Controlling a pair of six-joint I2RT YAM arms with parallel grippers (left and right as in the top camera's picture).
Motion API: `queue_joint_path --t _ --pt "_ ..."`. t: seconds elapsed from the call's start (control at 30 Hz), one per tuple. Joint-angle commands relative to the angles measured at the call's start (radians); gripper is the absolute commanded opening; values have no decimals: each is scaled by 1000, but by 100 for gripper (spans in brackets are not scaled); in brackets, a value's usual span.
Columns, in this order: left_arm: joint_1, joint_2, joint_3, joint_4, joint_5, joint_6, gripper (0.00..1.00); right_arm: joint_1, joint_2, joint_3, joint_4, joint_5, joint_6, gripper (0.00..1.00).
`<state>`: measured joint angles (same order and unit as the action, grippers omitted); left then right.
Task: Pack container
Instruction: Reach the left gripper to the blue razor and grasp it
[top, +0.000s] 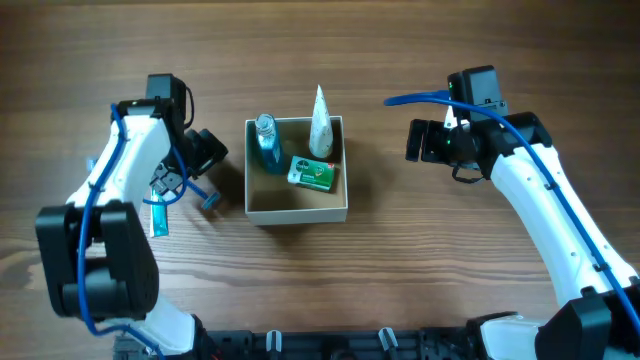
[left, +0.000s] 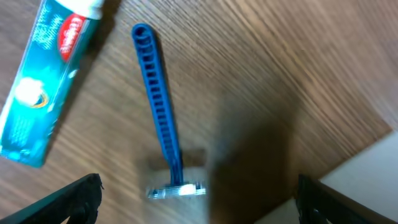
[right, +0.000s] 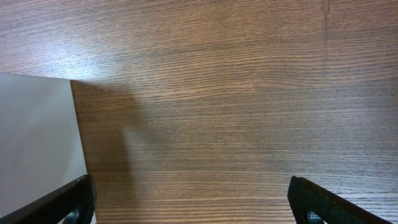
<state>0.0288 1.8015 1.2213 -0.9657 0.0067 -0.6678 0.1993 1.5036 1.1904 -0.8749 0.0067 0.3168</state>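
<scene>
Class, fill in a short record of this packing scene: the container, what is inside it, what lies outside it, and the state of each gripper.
container: square white cardboard box, tan inside, between the two arms
inside: teal bottle with clear cap; white tube leaning in a far corner; green carton
outside, on the left arm's side: blue plastic razor; teal toothpaste tube
left gripper: open, holding nothing, close to the razor
right gripper: open, holding nothing, beside the box
</scene>
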Motion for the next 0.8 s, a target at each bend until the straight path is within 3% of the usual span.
queue_joint_path --t 0.0,0.3,0.37,0.4,0.53,0.77 --pt "-5 61 -17 23 26 -18 100 -2 6 -3 3 -12 -3 100" --pt "-5 154 -45 61 27 -18 98 -2 6 -3 -1 -11 -4 100" --pt "-5 156 -45 61 27 -18 82 -2 6 -3 -2 -12 -4 100" --pt "-5 156 -45 60 27 -18 64 -2 6 -3 -3 -12 -7 100" --pt "-5 156 -45 57 27 -18 40 -2 6 -3 -6 -12 -21 100" --pt "-5 156 -45 57 26 -18 29 -2 6 -3 -10 -12 -28 100"
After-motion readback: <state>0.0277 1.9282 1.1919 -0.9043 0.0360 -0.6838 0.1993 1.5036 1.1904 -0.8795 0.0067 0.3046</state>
